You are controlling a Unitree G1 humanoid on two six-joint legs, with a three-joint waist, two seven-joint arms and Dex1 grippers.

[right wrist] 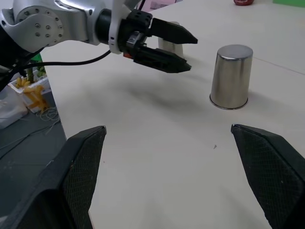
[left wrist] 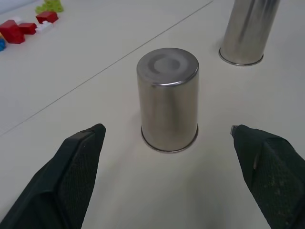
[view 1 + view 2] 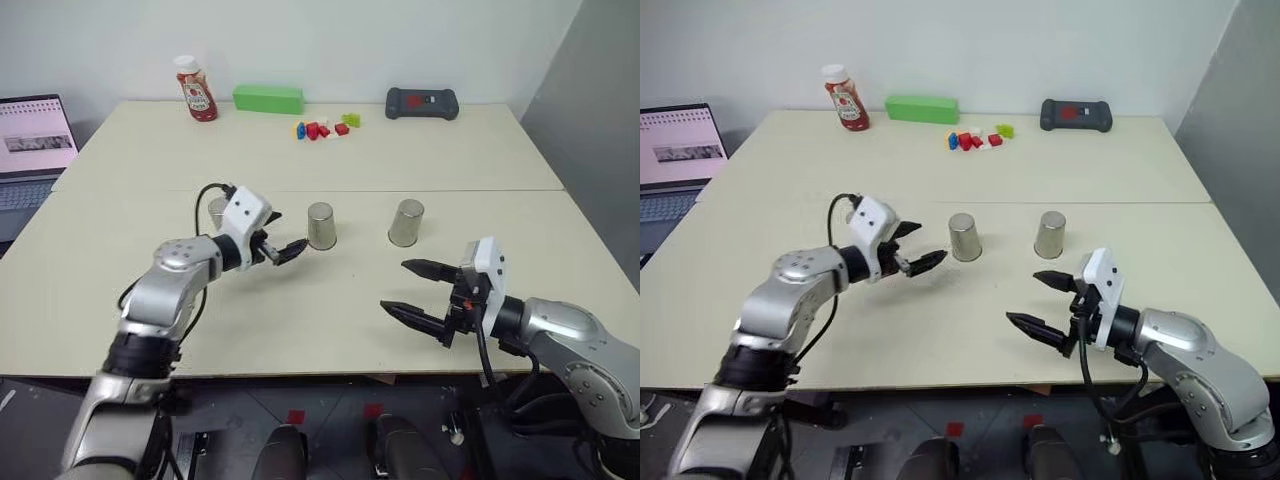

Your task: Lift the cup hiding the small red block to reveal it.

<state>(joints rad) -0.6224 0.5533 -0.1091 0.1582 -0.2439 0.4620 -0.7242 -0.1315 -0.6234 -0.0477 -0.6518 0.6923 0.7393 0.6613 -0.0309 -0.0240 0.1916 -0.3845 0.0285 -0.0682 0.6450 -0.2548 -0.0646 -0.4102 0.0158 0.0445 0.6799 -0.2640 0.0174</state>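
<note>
The left gripper [image 3: 288, 250], jaws wide, is aiming at the middle cup [image 3: 321, 226] (block unseen, presumably beneath). It should straddle the cup squarely, close mid-height, then lift straight up. The right gripper [image 3: 415, 290] is waiting open.

Lab-like room: plain table [image 3: 420, 170], laptop [image 3: 35, 145], bare white walls [image 3: 330, 40].

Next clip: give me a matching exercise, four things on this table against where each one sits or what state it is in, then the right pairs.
Things:
1. ketchup bottle
2. green box
3. middle cup
4. left gripper

Descriptions:
A. upside down, just ahead of the open left gripper
B. far left corner of the table
C. open, holding nothing
D. lying at the far edge, beside the bottle

Pairs: 1-B, 2-D, 3-A, 4-C
</note>
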